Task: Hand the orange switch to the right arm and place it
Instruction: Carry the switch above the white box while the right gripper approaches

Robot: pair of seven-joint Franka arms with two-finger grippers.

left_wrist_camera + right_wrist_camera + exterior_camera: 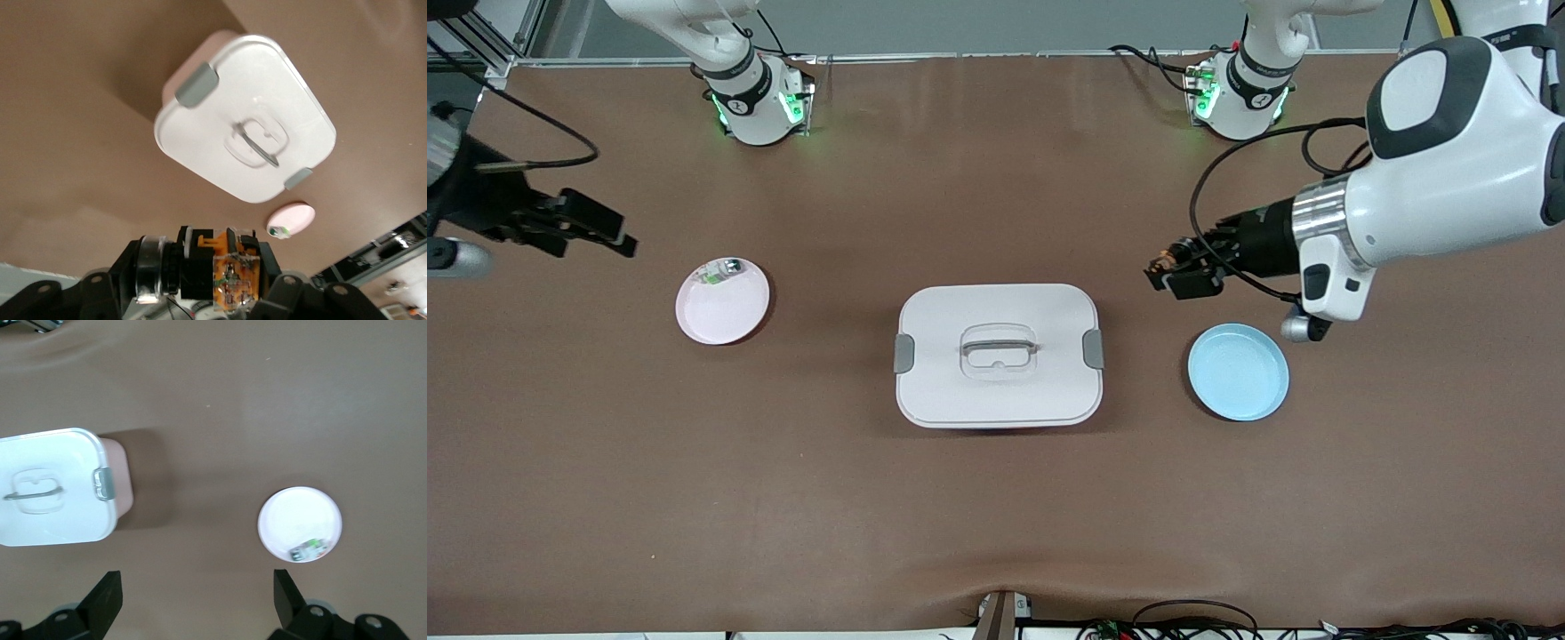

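My left gripper (1167,269) is shut on the orange switch (1164,261), a tiny black and orange component, and holds it in the air over the table near the blue plate (1238,372). In the left wrist view the switch (230,270) sits clamped between the jaws. My right gripper (600,233) is open and empty, up in the air over the right arm's end of the table near the pink plate (722,302). Its fingers (107,597) stand wide apart in the right wrist view.
A white lidded box (998,355) with a handle stands mid-table. The pink plate holds a small whitish-green and silver piece (720,272), also seen in the right wrist view (308,551). The blue plate has nothing on it.
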